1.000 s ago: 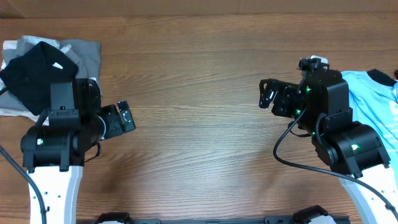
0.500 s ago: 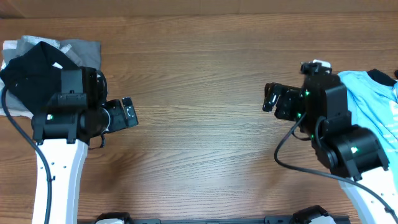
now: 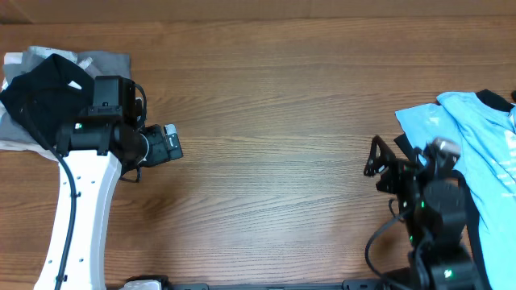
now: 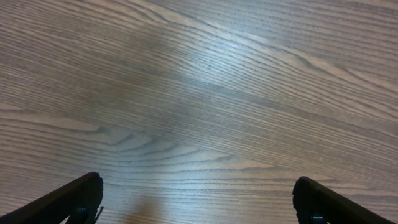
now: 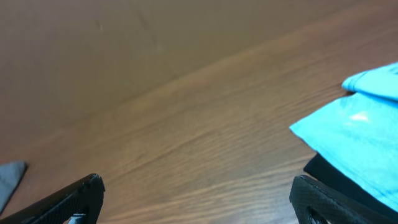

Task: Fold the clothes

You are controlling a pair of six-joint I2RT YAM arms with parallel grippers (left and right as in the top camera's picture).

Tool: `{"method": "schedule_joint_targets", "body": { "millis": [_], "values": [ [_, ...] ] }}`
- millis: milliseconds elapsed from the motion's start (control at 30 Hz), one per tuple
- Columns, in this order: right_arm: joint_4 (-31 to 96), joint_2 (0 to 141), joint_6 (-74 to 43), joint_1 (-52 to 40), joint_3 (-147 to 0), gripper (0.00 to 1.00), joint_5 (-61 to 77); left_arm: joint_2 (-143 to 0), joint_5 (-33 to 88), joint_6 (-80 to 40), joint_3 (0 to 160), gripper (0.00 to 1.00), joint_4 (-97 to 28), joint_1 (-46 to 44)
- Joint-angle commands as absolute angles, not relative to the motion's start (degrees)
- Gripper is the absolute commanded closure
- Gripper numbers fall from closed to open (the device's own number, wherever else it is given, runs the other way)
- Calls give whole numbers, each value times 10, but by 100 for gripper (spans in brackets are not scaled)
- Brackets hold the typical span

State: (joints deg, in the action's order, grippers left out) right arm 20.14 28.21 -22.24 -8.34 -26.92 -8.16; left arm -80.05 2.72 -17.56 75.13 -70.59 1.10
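Both grippers are wide open and hold nothing. The left gripper [image 3: 168, 147] is near the black shirt [image 3: 40, 93], which is bunched on a grey cloth [image 3: 113, 66] at the left end of the desk [image 3: 266, 97]. The right gripper [image 3: 377, 165] is near the blue shirt [image 3: 484, 153] at the right end. A pinch on the black heap could lift the grey cloth too, or the blue shirt could slip off the edge.
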Motion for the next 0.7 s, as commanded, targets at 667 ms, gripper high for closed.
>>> {"method": "schedule_joint_targets", "body": {
  "millis": [667],
  "values": [
    [40, 49, -207, -75, -24, 0, -72, -817, 21, -163, 752, 0, -704, 7]
  ]
}}
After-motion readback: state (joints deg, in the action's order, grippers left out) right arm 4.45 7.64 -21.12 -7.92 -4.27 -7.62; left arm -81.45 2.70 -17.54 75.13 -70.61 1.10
